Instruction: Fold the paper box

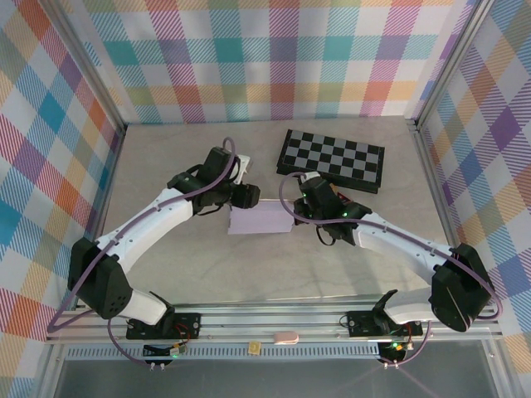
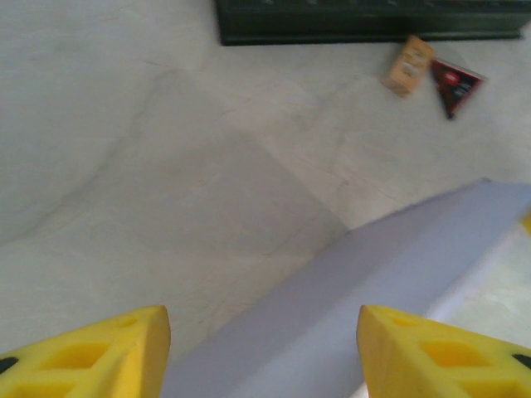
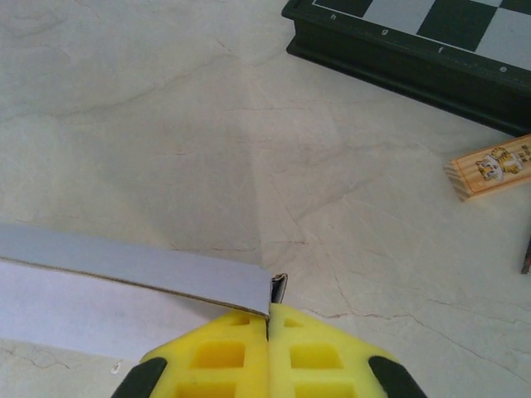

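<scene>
Clamping paper box (image 3: pixel 133 269) corner: right pincer (image 3: pixel 268 315) closed.

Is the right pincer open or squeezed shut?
Shut. The right pincer has its yellow fingers pressed together with no gap, pinching the edge of the paper box.

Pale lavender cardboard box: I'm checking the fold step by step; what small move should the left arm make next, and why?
Probably close the left fingers on the pale lavender cardboard box: they stand open with its panel between them, while the right fingers are shut on its edge, so a second hold would steady the fold.
</scene>
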